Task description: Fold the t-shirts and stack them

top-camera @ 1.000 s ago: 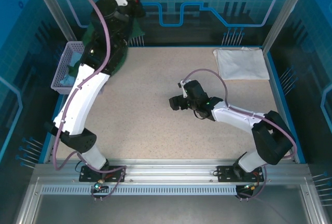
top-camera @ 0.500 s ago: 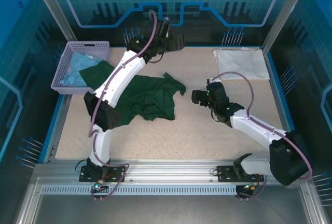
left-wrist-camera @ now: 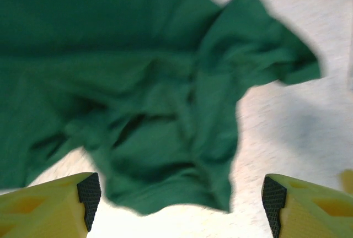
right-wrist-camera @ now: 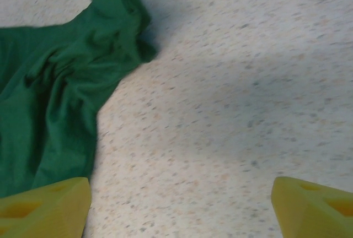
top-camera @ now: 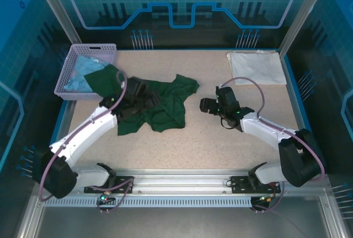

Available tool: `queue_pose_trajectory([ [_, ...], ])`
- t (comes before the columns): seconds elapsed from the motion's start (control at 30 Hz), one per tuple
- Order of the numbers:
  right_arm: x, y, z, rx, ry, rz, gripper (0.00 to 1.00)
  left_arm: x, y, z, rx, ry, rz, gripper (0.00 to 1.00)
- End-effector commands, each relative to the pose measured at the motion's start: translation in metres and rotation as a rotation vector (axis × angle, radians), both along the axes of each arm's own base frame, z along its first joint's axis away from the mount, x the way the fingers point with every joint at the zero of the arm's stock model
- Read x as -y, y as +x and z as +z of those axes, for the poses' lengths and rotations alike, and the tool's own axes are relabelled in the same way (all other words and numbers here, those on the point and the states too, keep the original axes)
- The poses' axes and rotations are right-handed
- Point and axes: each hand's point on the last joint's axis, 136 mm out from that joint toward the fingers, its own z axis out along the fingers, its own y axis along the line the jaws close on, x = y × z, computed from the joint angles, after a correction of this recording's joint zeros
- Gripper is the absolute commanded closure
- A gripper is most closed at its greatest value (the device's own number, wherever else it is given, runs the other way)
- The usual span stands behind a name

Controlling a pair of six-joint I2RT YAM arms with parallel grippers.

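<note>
The dark green t-shirt lies crumpled on the table left of centre, one end trailing towards the basket. My left gripper hovers over its middle, open; in the left wrist view the shirt spreads below the wide-apart fingers with nothing between them. My right gripper is open just right of the shirt's sleeve, and its wrist view has the shirt's edge at the left over bare table. A white t-shirt lies folded flat at the back right corner.
A purple basket holding light blue cloth stands at the back left, the green shirt's end against it. Blue walls and metal posts ring the table. Bare tabletop stretches across the front and middle right.
The left gripper, shut and raised at the back with the green shirt, opened and let it drop, then swung back down over it. The right gripper shifted right.
</note>
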Motion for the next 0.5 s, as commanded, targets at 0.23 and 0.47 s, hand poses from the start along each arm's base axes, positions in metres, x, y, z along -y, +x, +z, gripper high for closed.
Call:
queue_pose_trajectory([
  [0.23,-0.1,-0.025,0.003,-0.104,0.01,0.21,0.12,-0.008,-0.018,-0.083,-0.08,-0.224,0.249,0.23],
  [0.47,-0.125,-0.03,-0.026,-0.277,-0.034,0.232,0.16,0.002,0.002,-0.108,-0.108,-0.37,0.28,0.29],
])
